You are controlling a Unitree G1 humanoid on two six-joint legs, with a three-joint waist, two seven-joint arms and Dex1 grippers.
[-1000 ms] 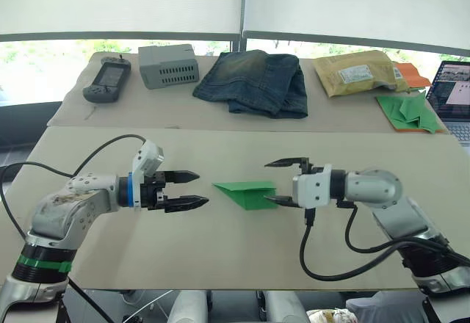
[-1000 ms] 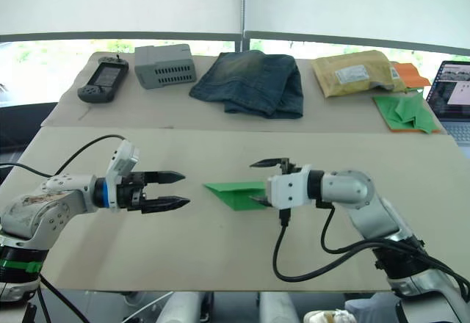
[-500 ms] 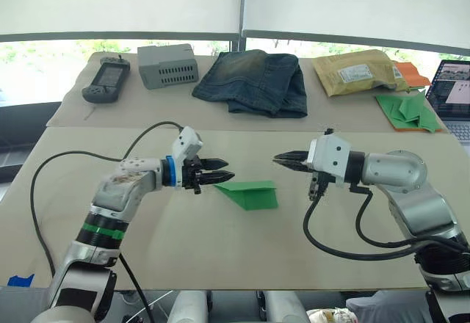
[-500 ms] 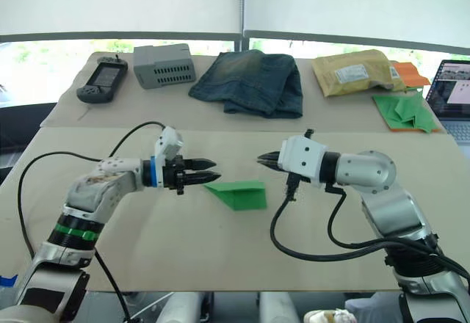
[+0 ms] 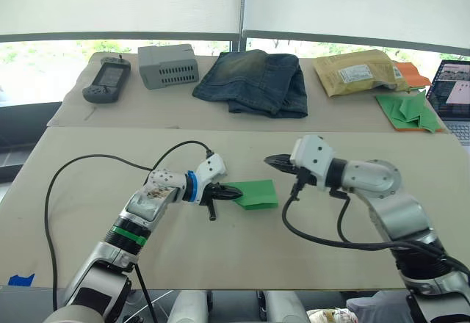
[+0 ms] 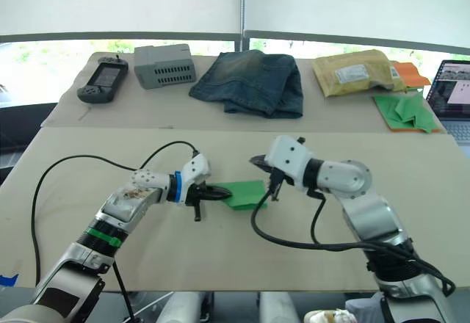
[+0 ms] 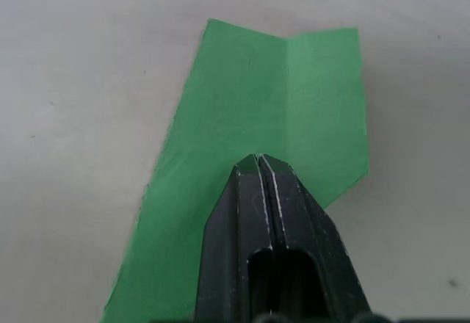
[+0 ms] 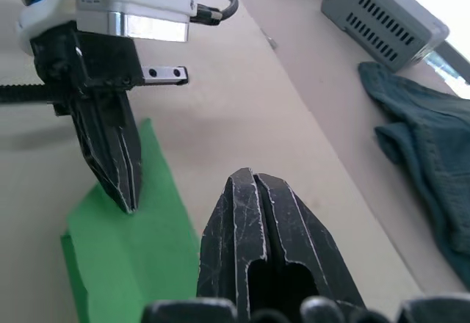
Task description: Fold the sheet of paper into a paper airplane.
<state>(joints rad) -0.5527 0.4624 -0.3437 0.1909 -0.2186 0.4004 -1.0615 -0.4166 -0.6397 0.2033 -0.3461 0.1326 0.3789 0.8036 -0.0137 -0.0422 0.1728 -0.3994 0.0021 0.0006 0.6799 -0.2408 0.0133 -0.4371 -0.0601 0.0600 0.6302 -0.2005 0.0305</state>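
On the tan bench (image 5: 88, 176), the partly folded bright green sheet of paper (image 5: 253, 194) lies flat at centre. Left gripper (image 5: 229, 191), jaws pressed together, bears tip-down on its pointed end. Right gripper (image 5: 276, 162), jaws likewise closed, hovers just beside the far edge. Recommended: keep the left tip pinning firmly while creasing.

Head pair: high, facing forward and down over the table (image 5: 88, 191), both arms in frame.
Left wrist: close above the paper airplane (image 7: 272, 117).
Right wrist: low, near, facing the left gripper (image 8: 121, 180).
Shared: the paper airplane.
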